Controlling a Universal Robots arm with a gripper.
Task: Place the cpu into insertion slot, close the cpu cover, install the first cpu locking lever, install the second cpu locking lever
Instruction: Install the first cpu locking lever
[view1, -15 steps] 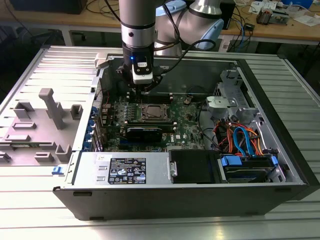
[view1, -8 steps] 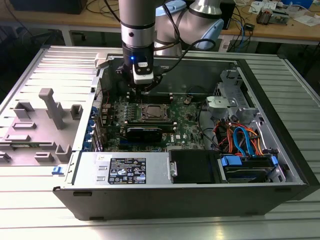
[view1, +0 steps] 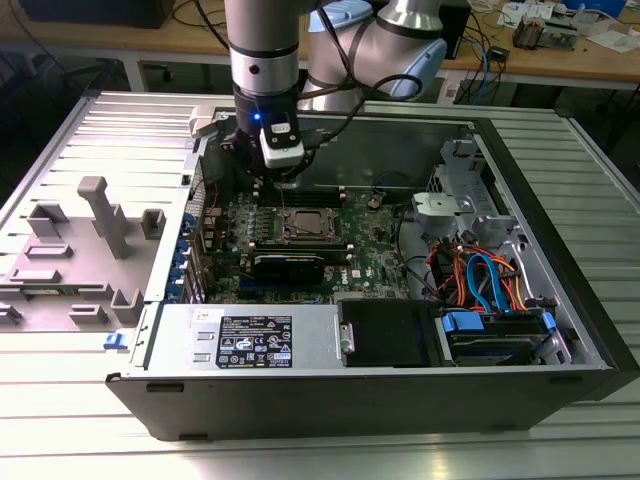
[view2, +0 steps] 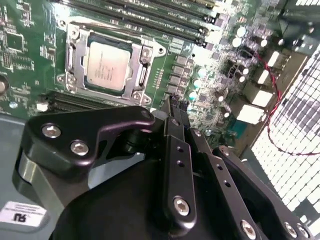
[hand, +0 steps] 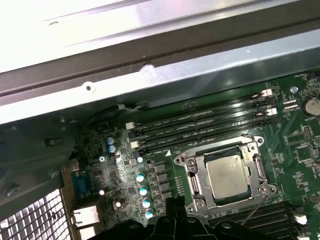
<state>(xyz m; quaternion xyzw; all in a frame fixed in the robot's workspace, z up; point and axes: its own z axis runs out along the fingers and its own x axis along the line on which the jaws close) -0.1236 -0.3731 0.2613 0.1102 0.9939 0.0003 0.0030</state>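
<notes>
Fingers (view2: 175, 125) look pressed together with nothing pinched between them, as far as the second wrist view lets me judge, and they hang over the green motherboard (hand: 295, 150) just beside the socket, not touching it. In both wrist views the cpu (view2: 106, 65) lies flat and square in the insertion slot (hand: 202, 182), its silver-grey top facing up, so I take the first step as done. The cpu cover (hand: 220, 150) lies down around the chip, its silvery frame ringing the metal top, which reads to me as closed. The levers are less clear: in the first wrist view a thin wire rod (hand: 254, 212), which I take for one locking lever, slants away from the socket's corner and not tucked along the frame, so I judge at least that one not latched; of the other I cannot tell. The long memory slots (hand: 200, 125) run just beside the socket. In the exterior view I hover inside the open computer case (view1: 590, 330), above the board's rear part, close to the socket.
</notes>
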